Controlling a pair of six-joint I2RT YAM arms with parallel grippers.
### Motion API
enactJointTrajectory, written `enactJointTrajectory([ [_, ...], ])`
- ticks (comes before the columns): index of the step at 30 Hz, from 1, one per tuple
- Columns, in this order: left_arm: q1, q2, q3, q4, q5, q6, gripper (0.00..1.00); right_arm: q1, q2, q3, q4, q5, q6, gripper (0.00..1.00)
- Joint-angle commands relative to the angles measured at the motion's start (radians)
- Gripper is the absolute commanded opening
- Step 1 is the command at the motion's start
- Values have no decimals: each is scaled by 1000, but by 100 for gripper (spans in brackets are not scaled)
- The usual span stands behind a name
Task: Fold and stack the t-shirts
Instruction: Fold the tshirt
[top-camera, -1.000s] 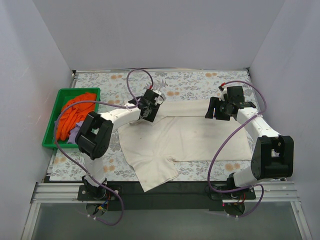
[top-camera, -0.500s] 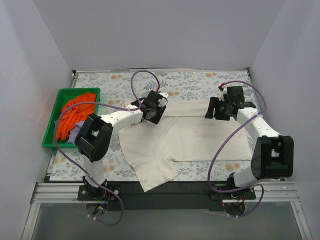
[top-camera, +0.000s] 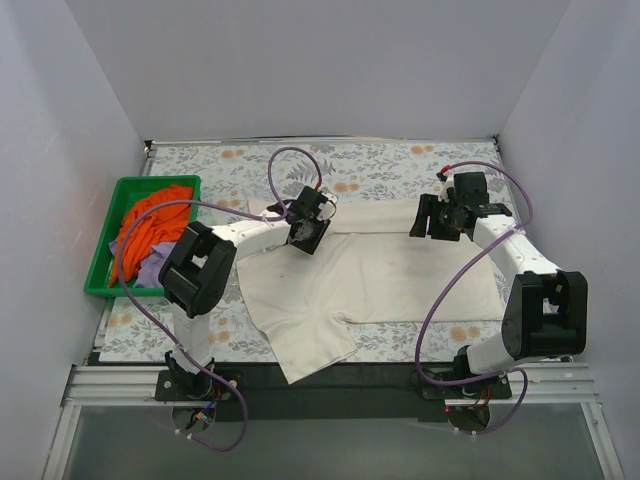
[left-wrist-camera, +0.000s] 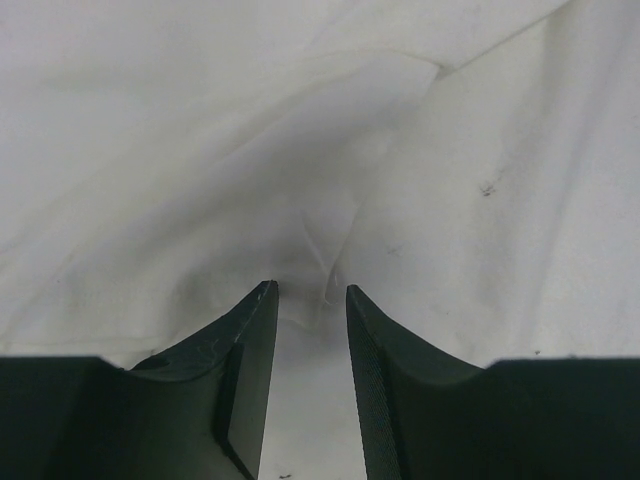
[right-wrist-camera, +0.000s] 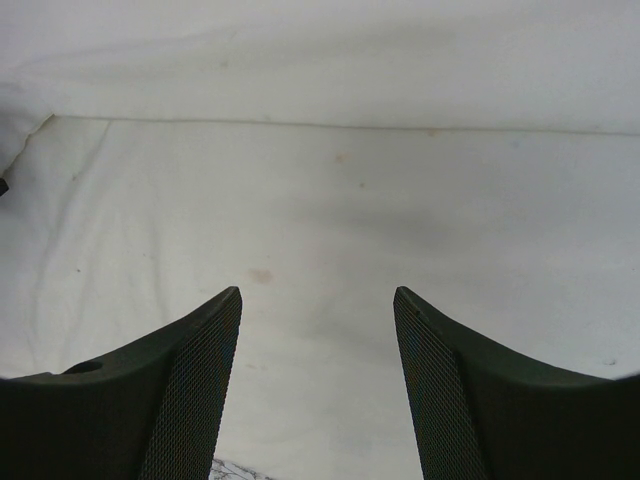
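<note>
- The cream shirt (top-camera: 370, 280) lies spread across the middle of the bench, one flap reaching the near edge.
- At the left edge, the orange shirt (top-camera: 145, 225) and lavender shirt (top-camera: 152, 270) sit in the tray (top-camera: 98, 272).
- Our left end effector (left-wrist-camera: 310, 290) is nearly closed, closing on a pucker of cream cloth; we judge it needs a deep, firm bite.
- Our right end effector (right-wrist-camera: 317, 292) hovers spread over the shirt's far-right part; we should close it before lifting both together.

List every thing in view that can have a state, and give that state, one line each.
cream t-shirt: spread out, unstacked.
left gripper: closing on a pinch of the cream t-shirt.
right gripper: open above the cream t-shirt.
orange t-shirt: crumpled in the green tray.
lavender t-shirt: crumpled, in the same tray.
</note>
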Motion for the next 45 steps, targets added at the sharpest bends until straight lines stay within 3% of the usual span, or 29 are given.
enactJointTrajectory([
  [1, -2, -10, 2, -2, 8, 16, 33, 1, -10, 8, -5, -4, -11, 58],
  [9, -2, 9, 17, -4, -5, 20, 25, 1, -6, 11, -5, -13, -11, 59],
  [16, -2, 0, 21, -16, -1, 18, 0, 1, -15, 5, -5, -7, -13, 59],
  [24, -27, -57, 123, -143, 36, -43, 0, 0, -21, 17, -5, -10, -13, 59],
  [33, -50, -16, 252, -375, 249, -192, 0, 1, -46, 9, -16, -5, -19, 59],
  [39, -50, 27, 310, -374, 399, -332, 8, 1, -40, 9, -16, -19, -19, 59],
  [41, -51, 49, 323, -374, 419, -364, 18, 1, -41, 9, -16, -24, -19, 58],
  [43, -51, 59, 324, -389, 398, -382, 37, 0, -38, 8, -16, -25, -19, 59],
  [45, -50, 58, 321, -400, 336, -399, 44, 0, -37, 6, -16, -27, -19, 59],
])
